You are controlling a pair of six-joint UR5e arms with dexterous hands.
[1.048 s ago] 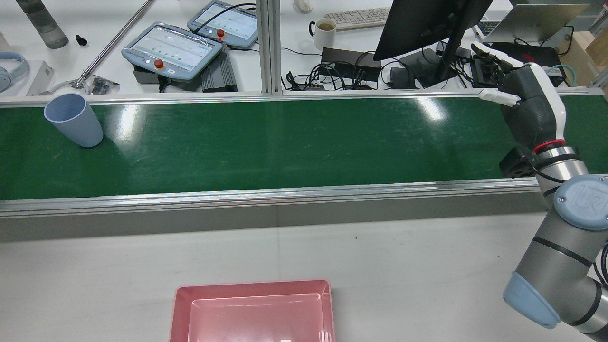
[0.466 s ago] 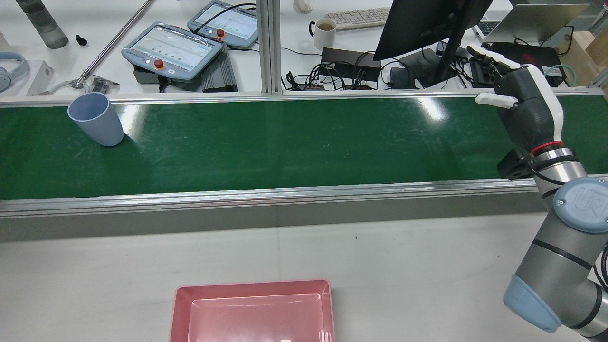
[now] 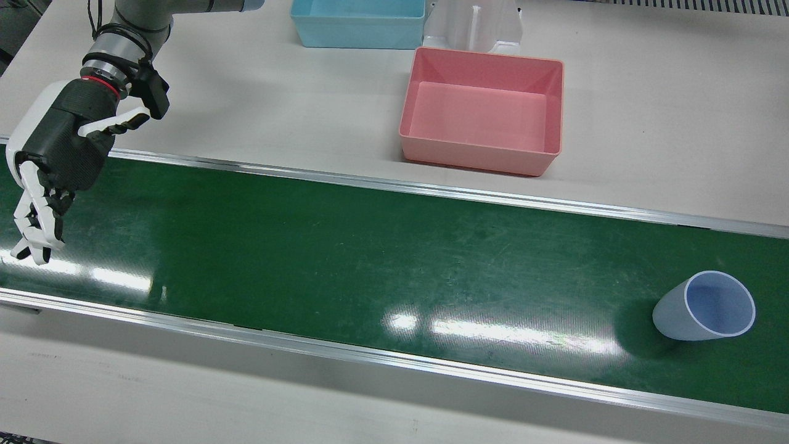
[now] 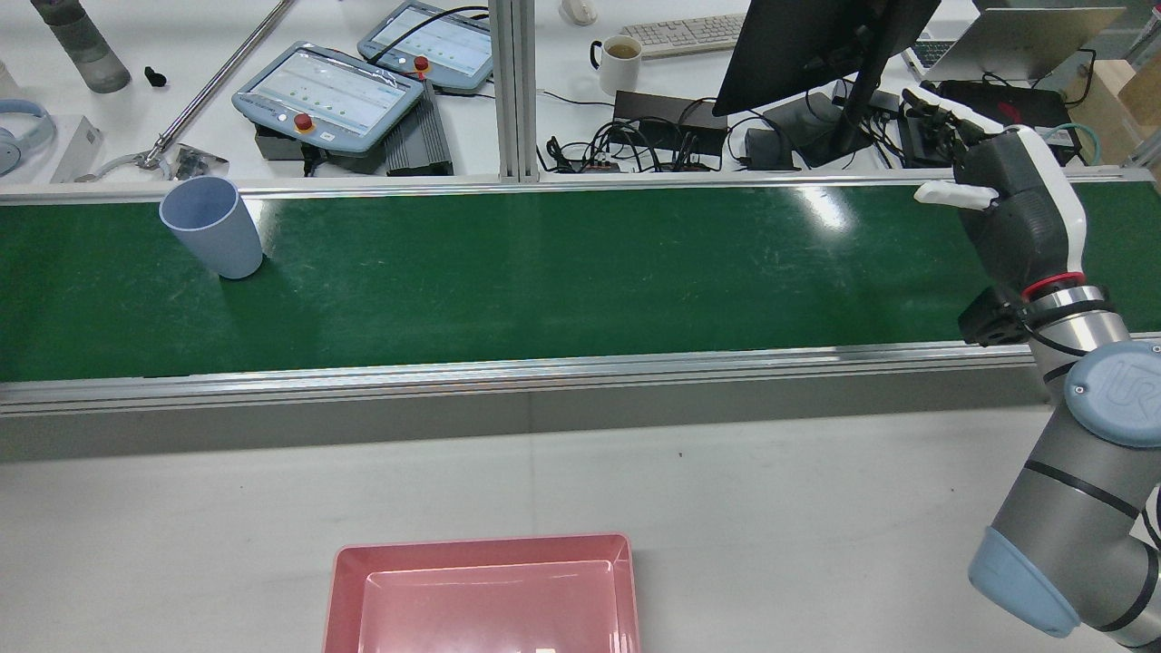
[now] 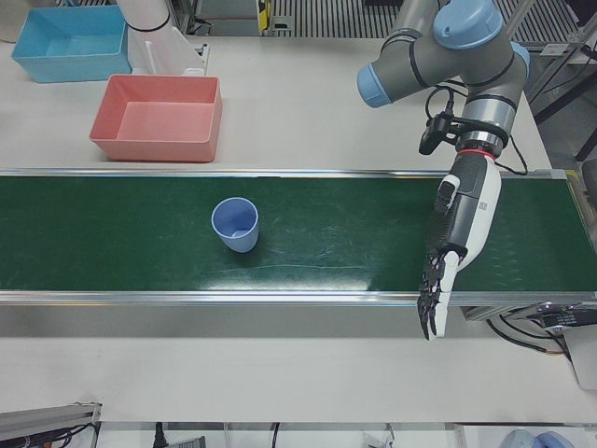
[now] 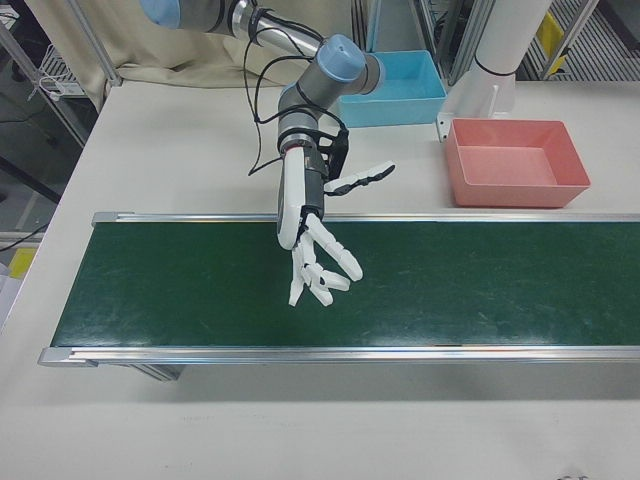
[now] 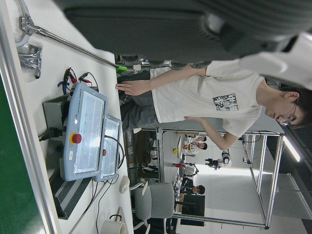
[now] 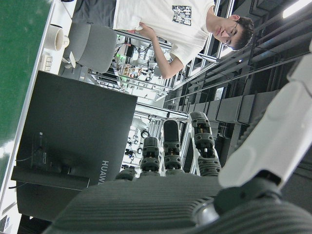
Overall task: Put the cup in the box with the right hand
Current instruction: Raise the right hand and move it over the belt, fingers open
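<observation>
While the front view shows the cup (image 3: 706, 307) upright at the belt's (image 3: 345, 246) right end, far from the empty right hand (image 3: 52, 160) with fingers spread, the rear view shows it carried rightward since, closing toward that waiting hand (image 4: 1016, 218).
</observation>
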